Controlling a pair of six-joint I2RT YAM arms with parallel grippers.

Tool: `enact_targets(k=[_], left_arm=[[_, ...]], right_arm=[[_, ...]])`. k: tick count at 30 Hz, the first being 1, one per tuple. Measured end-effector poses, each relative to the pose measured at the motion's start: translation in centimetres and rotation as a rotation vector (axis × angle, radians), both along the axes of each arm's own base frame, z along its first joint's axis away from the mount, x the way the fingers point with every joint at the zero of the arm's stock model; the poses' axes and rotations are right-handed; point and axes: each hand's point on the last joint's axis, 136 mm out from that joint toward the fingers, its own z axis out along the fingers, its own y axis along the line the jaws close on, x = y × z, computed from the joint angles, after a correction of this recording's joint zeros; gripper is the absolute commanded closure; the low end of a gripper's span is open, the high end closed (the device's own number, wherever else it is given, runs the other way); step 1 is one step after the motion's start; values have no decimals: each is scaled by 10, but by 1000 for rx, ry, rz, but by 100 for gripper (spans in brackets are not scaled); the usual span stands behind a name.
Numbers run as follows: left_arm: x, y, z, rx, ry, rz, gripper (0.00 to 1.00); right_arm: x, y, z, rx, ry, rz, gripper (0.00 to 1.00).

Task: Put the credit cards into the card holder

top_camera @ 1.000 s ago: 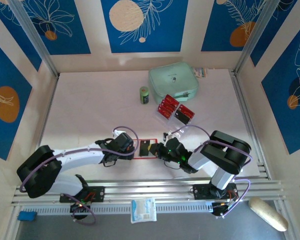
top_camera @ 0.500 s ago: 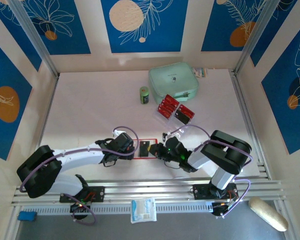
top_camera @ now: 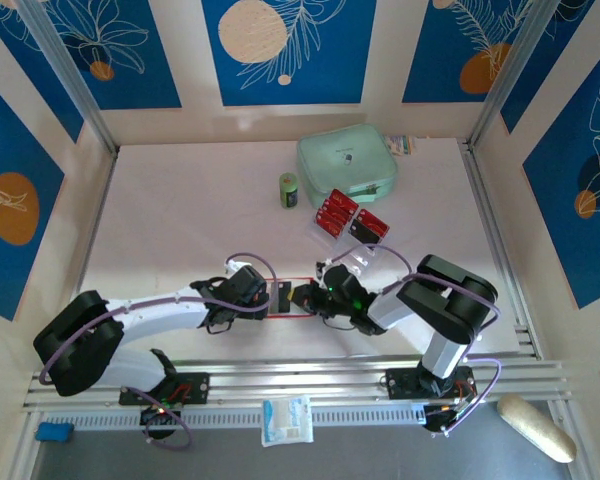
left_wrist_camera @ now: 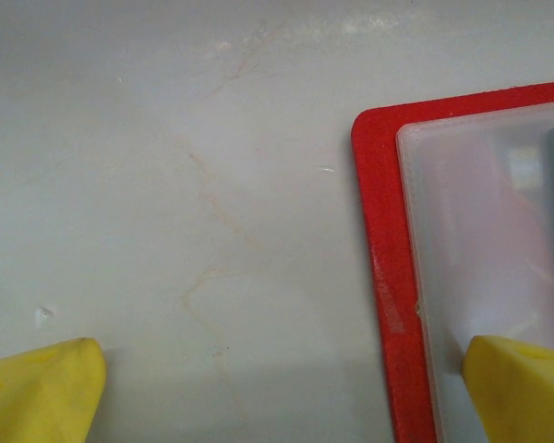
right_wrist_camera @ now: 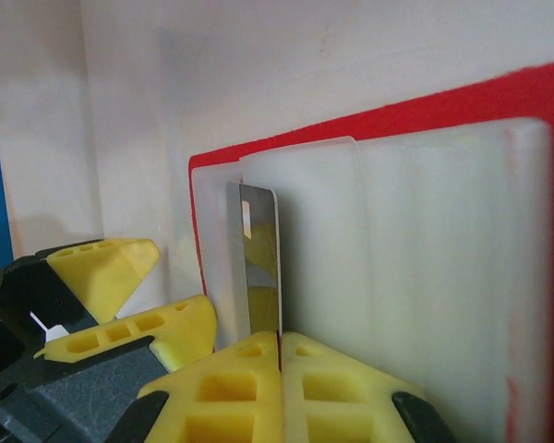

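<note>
Card holder (left_wrist_camera: 383,277) lies open on the table (top_camera: 180,220), mid near edge. My right gripper (right_wrist_camera: 279,346) pinches a card (right_wrist_camera: 261,268) at a pocket mouth; left gripper (left_wrist_camera: 282,392) spread. Risk, I judge: a skewed card buckles against the lip.

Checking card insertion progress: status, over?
Left gripper: jaws open, one finger on card holder. Right gripper: jaws shut on card, tip at pocket. Nothing in the way.

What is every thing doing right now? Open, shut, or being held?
card holder: open, lying flat
card: held on edge, tip at the holder's clear pocket
right gripper: shut on the card
left gripper: open, one finger over the holder
other cards: lying flat, untouched
mint pouch: closed
</note>
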Motion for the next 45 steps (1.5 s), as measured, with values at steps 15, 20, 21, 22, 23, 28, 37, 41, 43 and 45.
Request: enact_targets(k=[15, 20, 21, 22, 23, 28, 37, 41, 43, 45], left_arm=[[3, 3, 17, -39, -26, 29, 0], [6, 7, 21, -58, -31, 68, 0], [6, 8, 20, -57, -29, 74, 0], [7, 9, 20, -55, -26, 81, 0], [7, 10, 19, -53, -21, 88, 0], [5, 16, 11, -30, 3, 109, 0], [1, 22, -4, 4, 39, 116, 0], [2, 21, -5, -1, 38, 116, 0], [2, 21, -6, -3, 38, 115, 0], [2, 21, -6, -5, 38, 115, 0]], right_arm=[[9, -25, 29, -113, 20, 99, 67], [21, -18, 56, -185, -37, 167, 87], [22, -16, 58, -198, -42, 180, 90], [23, -15, 58, -212, -45, 193, 93], [23, -13, 58, -226, -44, 206, 96], [15, -2, 37, -300, -5, 282, 100], [5, 9, 8, -375, 52, 351, 100], [5, 16, -1, -394, 67, 368, 100], [6, 22, -3, -395, 68, 377, 100], [6, 29, -2, -393, 63, 388, 100]])
